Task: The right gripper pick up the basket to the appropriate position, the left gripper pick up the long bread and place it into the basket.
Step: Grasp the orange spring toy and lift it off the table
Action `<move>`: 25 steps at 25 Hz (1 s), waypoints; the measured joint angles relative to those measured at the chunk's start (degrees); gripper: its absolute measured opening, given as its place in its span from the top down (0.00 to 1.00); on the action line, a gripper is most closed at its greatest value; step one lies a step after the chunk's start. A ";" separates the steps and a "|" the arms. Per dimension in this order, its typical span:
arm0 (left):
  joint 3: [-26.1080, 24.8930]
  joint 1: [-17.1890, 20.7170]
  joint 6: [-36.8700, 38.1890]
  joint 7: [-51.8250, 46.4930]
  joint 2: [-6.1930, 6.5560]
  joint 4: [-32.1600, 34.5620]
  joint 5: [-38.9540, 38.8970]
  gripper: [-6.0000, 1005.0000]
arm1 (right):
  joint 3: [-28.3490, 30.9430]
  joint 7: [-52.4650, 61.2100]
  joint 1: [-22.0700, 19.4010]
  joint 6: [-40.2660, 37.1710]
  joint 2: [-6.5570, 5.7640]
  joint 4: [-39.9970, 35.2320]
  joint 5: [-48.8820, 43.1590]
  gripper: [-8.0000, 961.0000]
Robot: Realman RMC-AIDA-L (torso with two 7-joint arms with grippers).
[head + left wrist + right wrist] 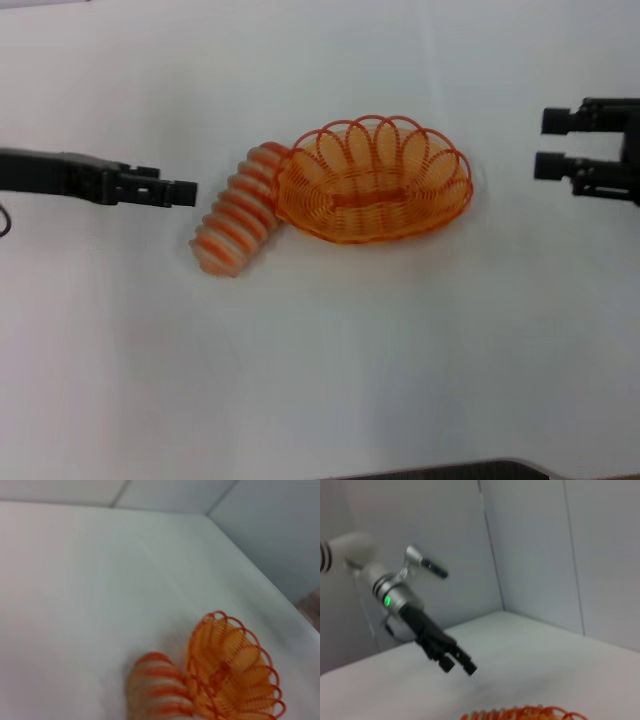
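One basket is set on the white table, and it is taken here as the landmark. One long bread is laid just to the basket's left, slanting, with its far end touching or nearly touching the looped rim; in the left wrist view the loaf and the basket are seen side by side in the same way. The basket is empty, so the placing has not been done, and the loaf appears to be crowded against the rim in a way that would leave little room for a grasp at that end.

Two grippers are counted, one on each side of the basket. The left gripper is held left of the loaf and apart from it, pointing toward it, nothing being carried; in the right wrist view the same claw is seen above the table with its two fingers parted by a wide gap. This pose is judged to be one of readiness for the bread. The right gripper is held well to the right of the basket, with its two fingers spread apart, clear of the rim. It is judged that the basket is to be taken first by this claw, since neither object has yet been touched.
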 joint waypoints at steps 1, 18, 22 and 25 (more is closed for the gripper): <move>0.25 -0.77 0.75 -0.20 0.08 0.08 0.43 0.16 | -0.32 -0.05 0.35 0.33 0.12 0.00 -0.89 0.37; 3.86 -1.53 1.33 3.48 -3.07 5.81 2.33 0.16 | -2.93 -4.51 2.25 10.78 5.33 0.99 -12.20 0.36; 4.06 -1.56 0.97 2.98 -2.88 5.97 3.40 0.16 | -3.10 -4.51 2.65 12.55 6.20 1.39 -14.33 0.36; 4.04 -2.06 0.61 1.67 -2.79 6.90 5.29 0.16 | -3.27 -4.50 2.76 12.80 6.28 1.80 -14.56 0.36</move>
